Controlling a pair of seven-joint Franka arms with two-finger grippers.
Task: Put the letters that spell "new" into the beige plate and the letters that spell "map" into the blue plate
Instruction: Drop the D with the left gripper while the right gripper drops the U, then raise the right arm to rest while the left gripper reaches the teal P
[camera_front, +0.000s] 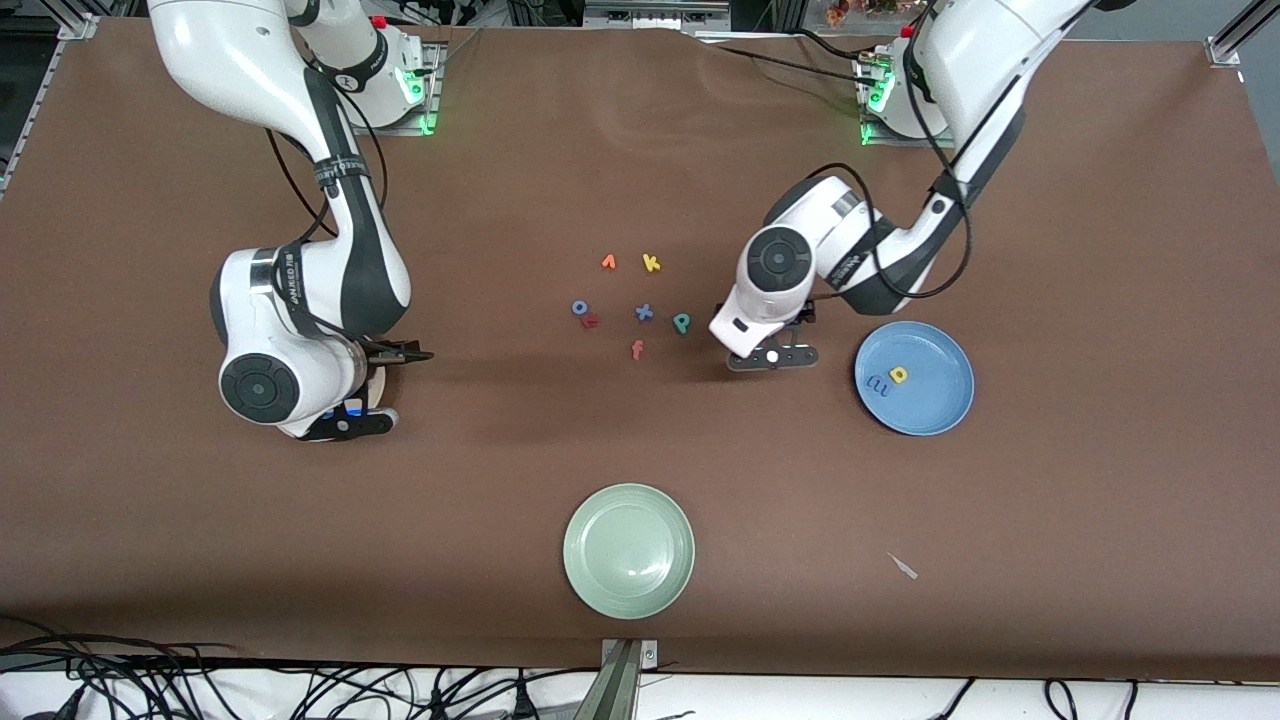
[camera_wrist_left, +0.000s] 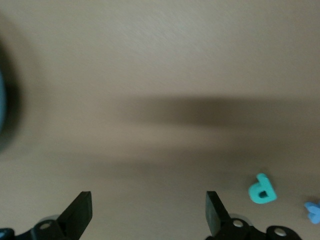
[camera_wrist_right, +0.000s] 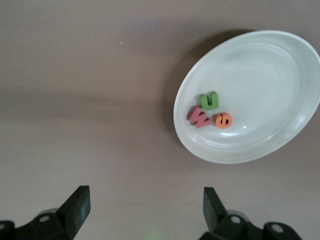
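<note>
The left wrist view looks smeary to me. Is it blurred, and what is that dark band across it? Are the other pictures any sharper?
Left wrist view: soft and smeared, yet the teal "p" stays readable; the dark band is a shadow on the table. Right wrist view: sharper, with the green "n", red-pink "w" and orange "e" crisp in the beige plate. Front view: evenly lit, soft shadows under both arms.

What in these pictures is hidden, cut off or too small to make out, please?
- Beige plate: in the front view, hidden under the right arm; only a sliver shows.
- Blue plate: cut to a dark blur at the left wrist view's edge.
- Small red letter touching the blue "o": too small to read.
- Right pincer, left pincer: open; only the fingertips show in the wrist views.
</note>
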